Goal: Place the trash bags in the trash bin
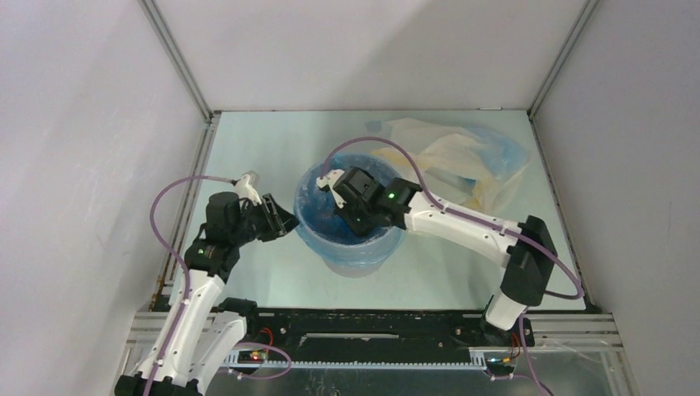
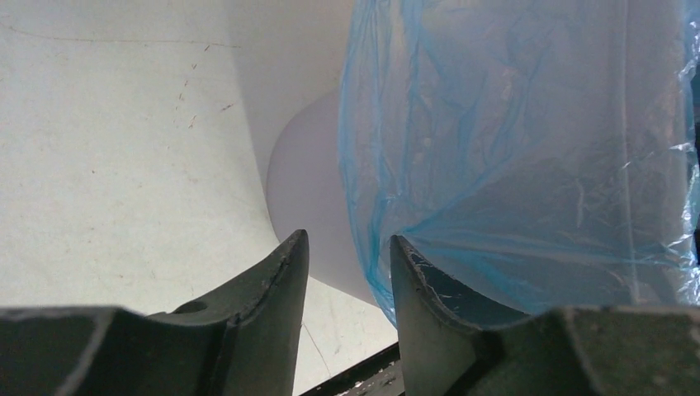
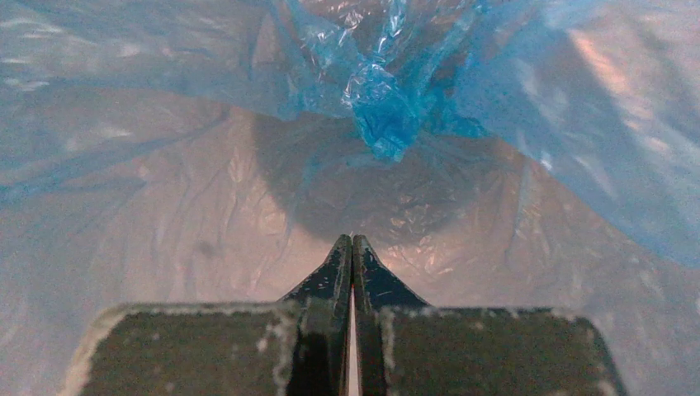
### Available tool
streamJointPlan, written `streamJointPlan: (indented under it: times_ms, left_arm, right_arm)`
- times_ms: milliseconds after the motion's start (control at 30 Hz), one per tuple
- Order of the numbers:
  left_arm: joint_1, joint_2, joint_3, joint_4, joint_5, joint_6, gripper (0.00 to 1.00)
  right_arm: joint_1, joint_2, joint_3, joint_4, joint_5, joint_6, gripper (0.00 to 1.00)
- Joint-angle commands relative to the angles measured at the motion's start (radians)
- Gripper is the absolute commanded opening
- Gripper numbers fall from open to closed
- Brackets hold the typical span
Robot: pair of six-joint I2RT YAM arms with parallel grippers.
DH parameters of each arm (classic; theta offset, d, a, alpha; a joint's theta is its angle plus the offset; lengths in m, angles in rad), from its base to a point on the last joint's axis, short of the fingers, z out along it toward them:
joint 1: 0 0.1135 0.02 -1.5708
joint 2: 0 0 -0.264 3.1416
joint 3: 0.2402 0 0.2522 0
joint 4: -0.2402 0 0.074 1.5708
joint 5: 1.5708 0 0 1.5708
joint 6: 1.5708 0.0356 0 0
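- The spare bags lie in a flat heap behind the trash bin and to its right, close beside the right arm. The heap has no clear long axis, and none of it is in the bin yet.
- The trash bin stands upright with its mouth up and its long axis vertical. It looks light, so a sideways nudge at its left wall could slide or tip it.
- The blue bag lines the bin. Its mouth is folded over the rim and a skirt hangs down the outside wall. Its bunched closed end points at the bin's floor, so the bag's axis runs along the bin's. The film is thin (and clingy, I'd judge), so anything lifting out of the bin could drag it back up.
- The right gripper is inside the bin with its fingers pressed together. No film shows between them.
- The left gripper sits just beside the bin's left wall with its jaws parted. The skirt's edge is at one finger and nothing is visibly pinched. If it closed here it might miss the film.
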Motion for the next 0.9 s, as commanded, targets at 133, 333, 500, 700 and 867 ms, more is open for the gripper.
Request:
streamJointPlan:
  times_ms: [133,333,500,700,867]
  left_arm:
    - [0.007,-0.013,-0.014,0.077,0.038,-0.029,0.45]
    - [0.007,0.001,-0.018,0.089,0.055,-0.029,0.44]
    - [0.007,0.0,-0.02,0.091,0.061,-0.026,0.44]
    - [0.006,-0.001,-0.024,0.099,0.072,-0.026,0.45]
    - [0.007,0.002,-0.026,0.105,0.084,-0.028,0.44]
  right_arm:
    - [0.005,0.073,0.011,-0.022,0.018,-0.016,0.0]
    - [0.0,0.086,-0.036,0.015,0.009,0.001,0.0]
    - [-0.004,0.144,-0.036,0.006,-0.008,0.004,0.0]
    - [-0.01,0.205,-0.031,-0.002,-0.029,0.011,0.0]
    - [-0.019,0.249,-0.032,-0.007,-0.055,0.018,0.0]
